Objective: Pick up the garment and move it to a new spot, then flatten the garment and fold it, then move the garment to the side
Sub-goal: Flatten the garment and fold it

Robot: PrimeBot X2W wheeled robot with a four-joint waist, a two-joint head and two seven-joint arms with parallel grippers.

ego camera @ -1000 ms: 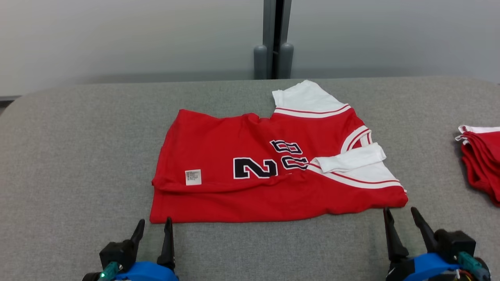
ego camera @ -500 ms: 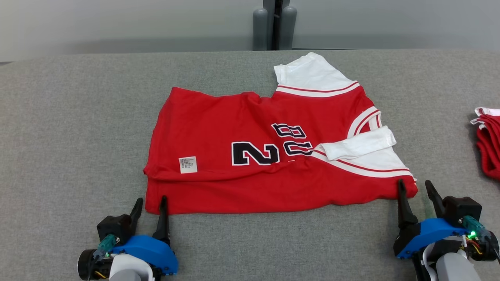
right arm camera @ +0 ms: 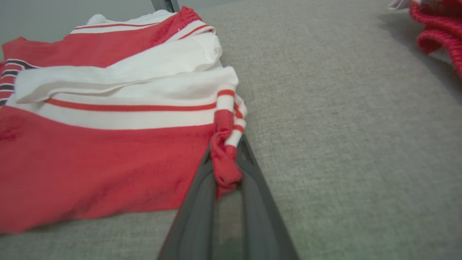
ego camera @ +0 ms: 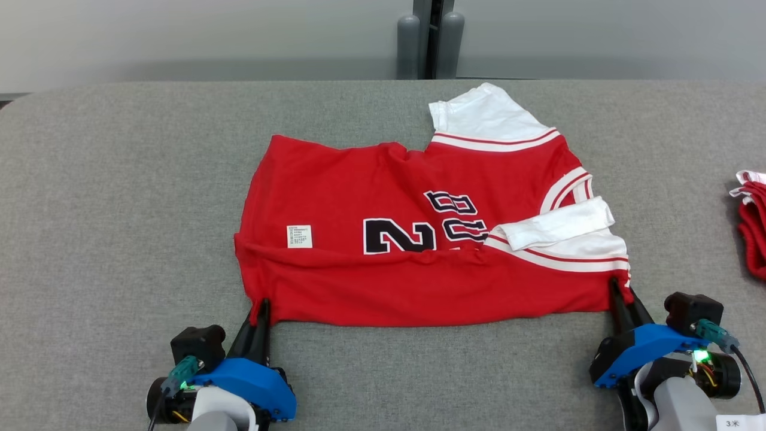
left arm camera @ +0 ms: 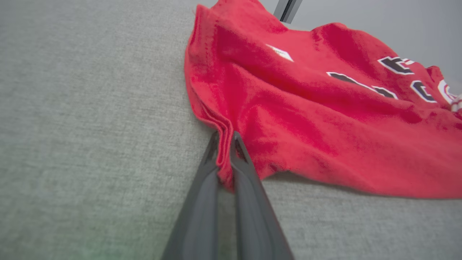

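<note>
The red and white shirt (ego camera: 413, 251) lies spread out in the middle of the gray desk (ego camera: 119, 209). The left hand (ego camera: 261, 311) pinches the shirt's near left corner tight. The right hand (ego camera: 617, 294) pinches its near right corner. A pile of red clothes (ego camera: 755, 233) sits at the desk's right edge.

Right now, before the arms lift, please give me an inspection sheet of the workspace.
Surface: grey cloth-covered table.
Job's things: red jersey lying on the table, partly folded, a white sleeve across it.
Clutter: red pile at the right edge, apart from the jersey.
Grippers: left gripper shut on the jersey's near left corner; right gripper shut on its near right corner.
Cables: black cable at the right wrist, clear of the jersey.
Surroundings: grey wall and dark post behind the table.
</note>
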